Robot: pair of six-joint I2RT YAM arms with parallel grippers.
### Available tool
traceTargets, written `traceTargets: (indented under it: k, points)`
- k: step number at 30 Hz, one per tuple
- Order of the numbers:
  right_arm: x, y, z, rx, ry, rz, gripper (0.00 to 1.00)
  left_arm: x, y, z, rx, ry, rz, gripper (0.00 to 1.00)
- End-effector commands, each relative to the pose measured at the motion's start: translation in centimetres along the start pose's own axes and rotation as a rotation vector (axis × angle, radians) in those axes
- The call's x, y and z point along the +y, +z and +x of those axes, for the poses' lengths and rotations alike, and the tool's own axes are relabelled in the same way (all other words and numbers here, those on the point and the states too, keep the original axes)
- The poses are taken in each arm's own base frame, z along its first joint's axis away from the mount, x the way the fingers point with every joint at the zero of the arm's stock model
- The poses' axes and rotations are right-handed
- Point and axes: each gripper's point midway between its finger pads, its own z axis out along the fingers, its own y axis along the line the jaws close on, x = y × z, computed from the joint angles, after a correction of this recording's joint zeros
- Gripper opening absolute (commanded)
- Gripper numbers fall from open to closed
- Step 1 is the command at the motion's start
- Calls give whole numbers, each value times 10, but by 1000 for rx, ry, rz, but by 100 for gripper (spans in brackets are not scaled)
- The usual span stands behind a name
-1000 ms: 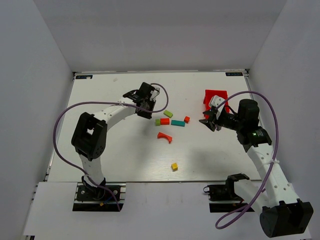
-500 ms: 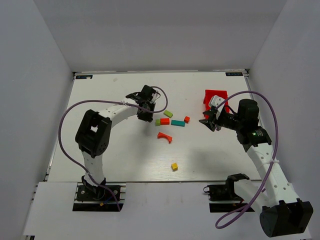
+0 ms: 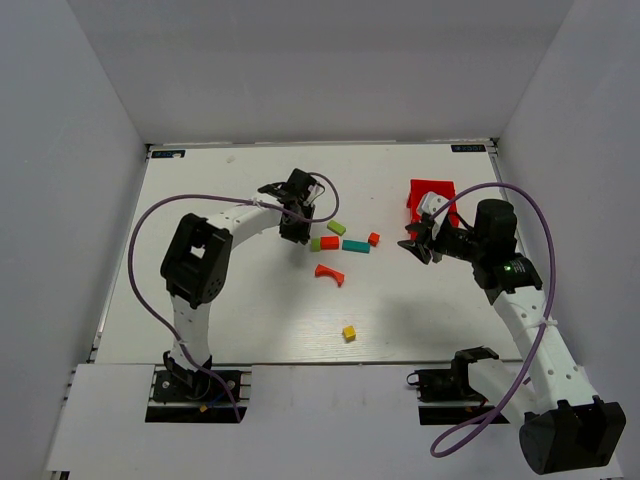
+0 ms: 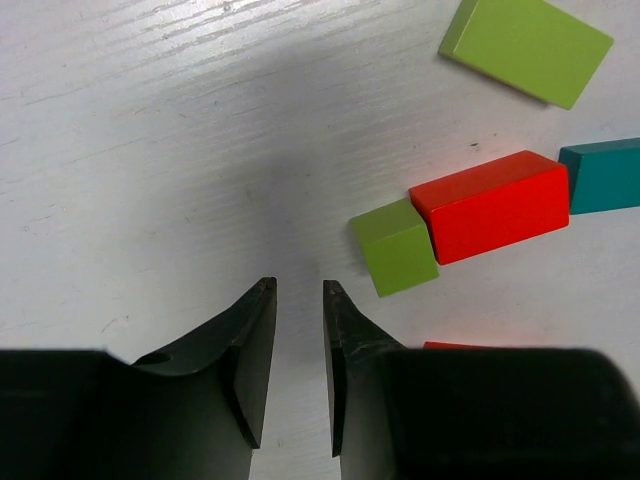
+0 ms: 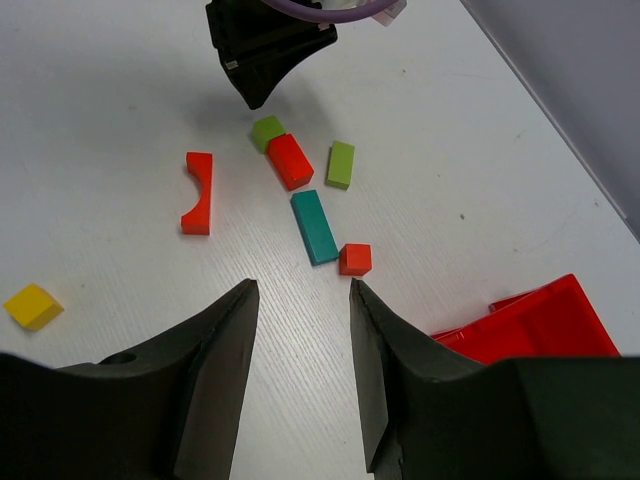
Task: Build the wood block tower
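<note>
1. left end effector point(image 4: 298, 290): fingers a narrow gap apart, empty, just beside green cube point(image 4: 395, 247).
2. right end effector point(image 5: 300, 290): fingers apart, empty.
3. wood blocks point(image 3: 355, 246) lie loose mid-bench point(image 3: 240, 320); green cube touches red bar point(image 4: 490, 205).

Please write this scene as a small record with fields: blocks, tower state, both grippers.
blocks: green cube touching red bar; teal bar, green bar, red cube, red arch close by; yellow cube apart
tower: not started; no block stacked
left gripper: narrowly open, empty, near green cube
right gripper: open, empty
red bin: beside right gripper
</note>
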Motion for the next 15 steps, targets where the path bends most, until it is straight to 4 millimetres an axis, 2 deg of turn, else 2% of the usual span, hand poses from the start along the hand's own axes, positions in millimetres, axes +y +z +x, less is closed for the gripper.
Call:
traceTargets:
  k: [1, 15]
  points:
    - [1, -2, -5, -17, -15, -3, 48, -8, -8, -17, -40, -11, 33, 37]
    - [0, -3, -6, -21, -21, 3, 48, -10, 1, -17, -20, -10, 37, 37]
